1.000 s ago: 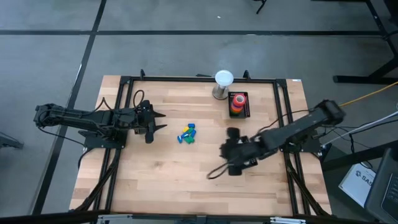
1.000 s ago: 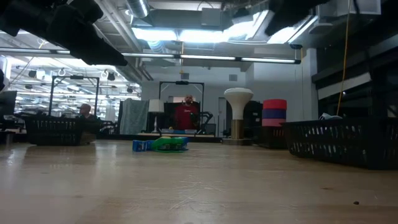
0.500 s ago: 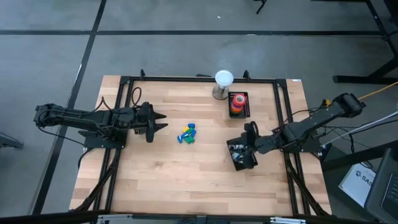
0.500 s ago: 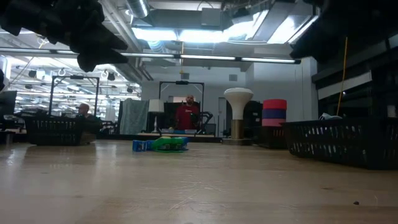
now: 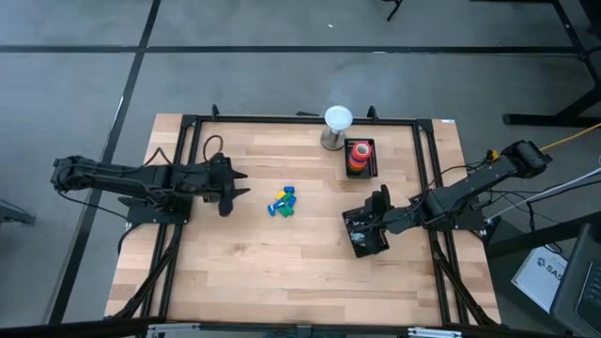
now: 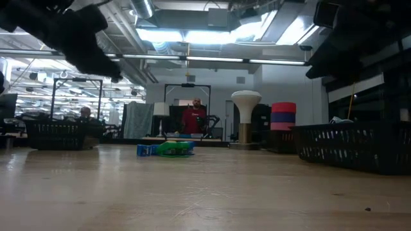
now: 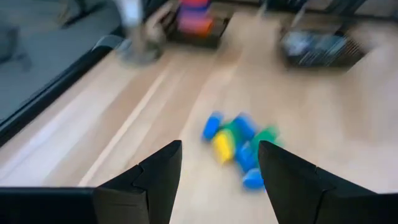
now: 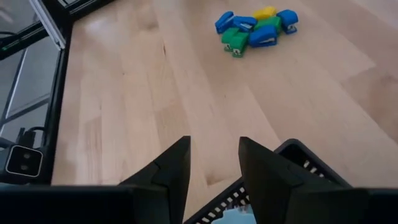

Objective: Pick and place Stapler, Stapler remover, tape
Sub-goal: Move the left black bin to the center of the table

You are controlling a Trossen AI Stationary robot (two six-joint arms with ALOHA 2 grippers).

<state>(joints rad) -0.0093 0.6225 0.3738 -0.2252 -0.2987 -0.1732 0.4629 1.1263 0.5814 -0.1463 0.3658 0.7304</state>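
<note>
A small pile of blue, green and yellow staplers and stapler removers [image 5: 283,202] lies on the wooden table's middle; it also shows as the pile [image 8: 255,28] and the pile [image 7: 239,146]. Rolls of tape [image 5: 359,155] stand stacked in a small black tray at the far right. My left gripper [image 5: 239,187] hovers open left of the pile, pointing at it. My right gripper [image 5: 368,223] is open above a black mesh basket [image 5: 362,246], right of the pile. Nothing sits between either pair of fingers.
A white mushroom-shaped stand [image 5: 336,127] is at the far edge beside the tape tray. A black frame [image 5: 282,119] runs round the table. Bare wood lies near the front edge. A person [image 6: 194,119] stands in the room beyond.
My right gripper has drawn back toward the table's right edge and rolled at the wrist, uncovering the black basket; it has kept nearly still for the last half second. My left gripper has turned a little at the wrist without changing place.
</note>
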